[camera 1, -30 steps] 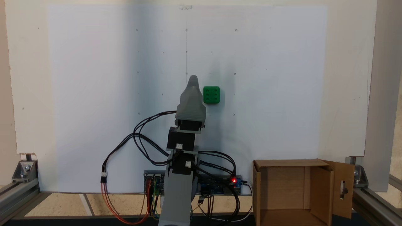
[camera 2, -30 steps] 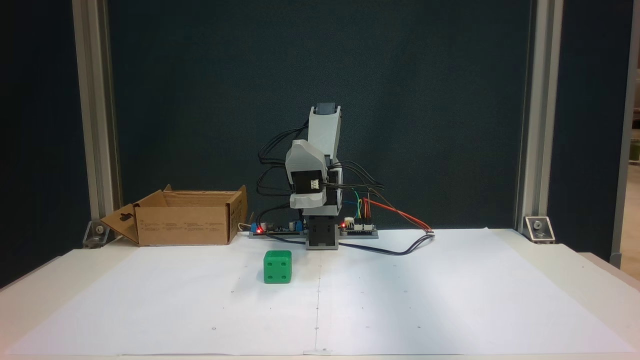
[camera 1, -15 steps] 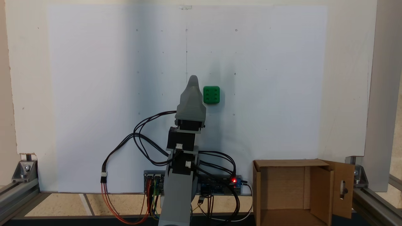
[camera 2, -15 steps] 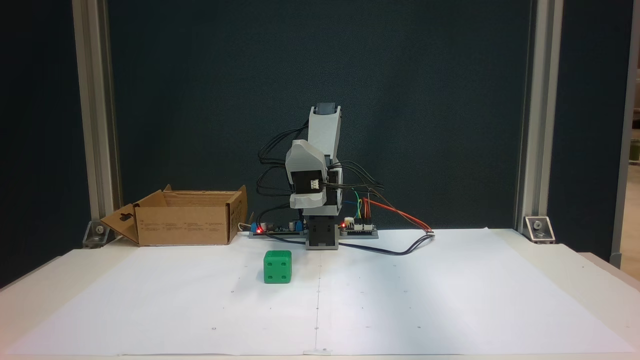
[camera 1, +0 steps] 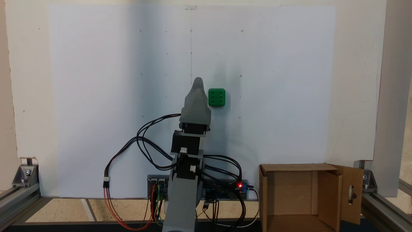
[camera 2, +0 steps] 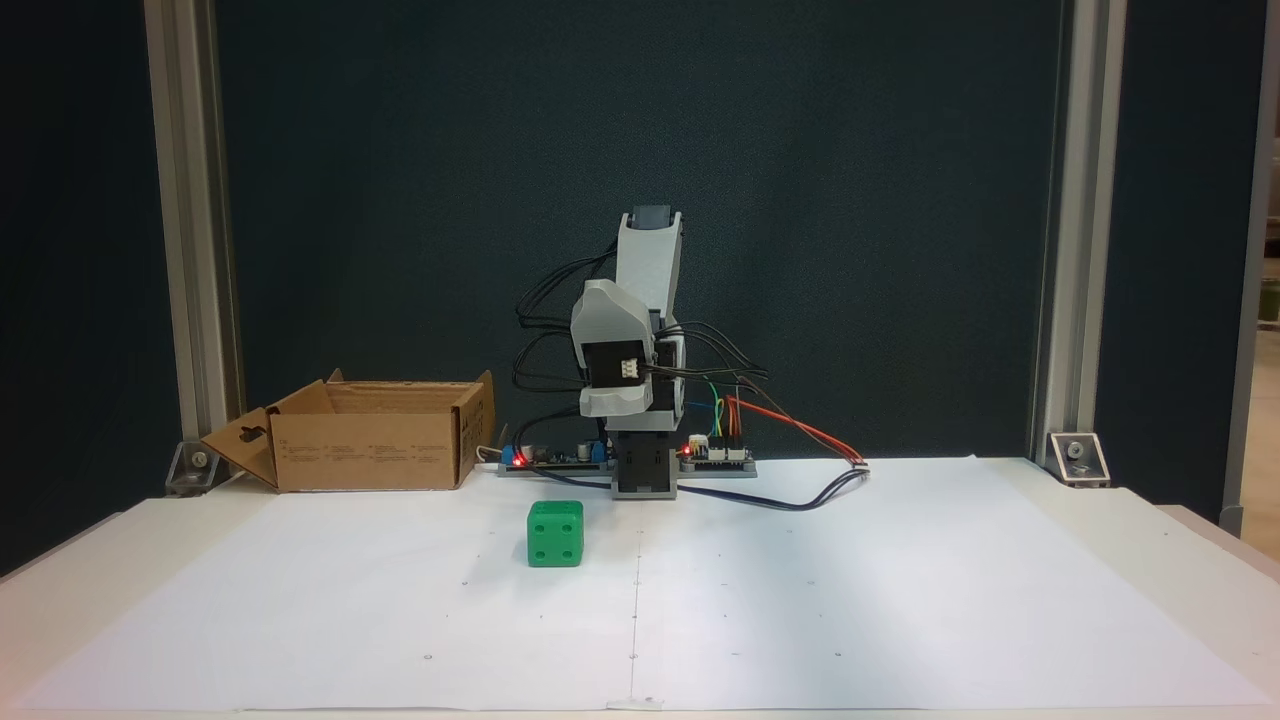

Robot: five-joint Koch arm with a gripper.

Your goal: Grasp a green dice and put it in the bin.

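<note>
— One green dice (camera 1: 216,97) on the white paper sheet (camera 1: 96,96), six pips up in the fixed view from above. Lying flat, apart from everything, just to the right of the gripper (camera 1: 197,81) there.

— And from the front fixed view?

— Same green dice (camera 2: 555,534), four pips on the near face, sitting in front of the arm's base (camera 2: 644,472) and a little to its left. Nothing touching it.

— Jaws?

— Cannot tell. Grey gripper held out ahead of the arm, tapering to a single tip from above; only one tip showing, so no saying whether spread or closed. Nothing seen held. In the front fixed view just the grey housing (camera 2: 612,345), tip hidden.

— Bin?

— Brown cardboard bin (camera 1: 297,199), flaps open, well apart from the green dice: to the lower right of it from above, beside the arm's base. Slot-cut flap sticking out at its right side there. From the front, bin (camera 2: 370,448) behind and to the left of the green dice, at the sheet's far edge.

— Anything else near the dice?

— Black and coloured cables (camera 1: 141,141) looping from the arm, and circuit boards (camera 2: 715,456) with red lights by the base, all well behind the green dice.
</note>
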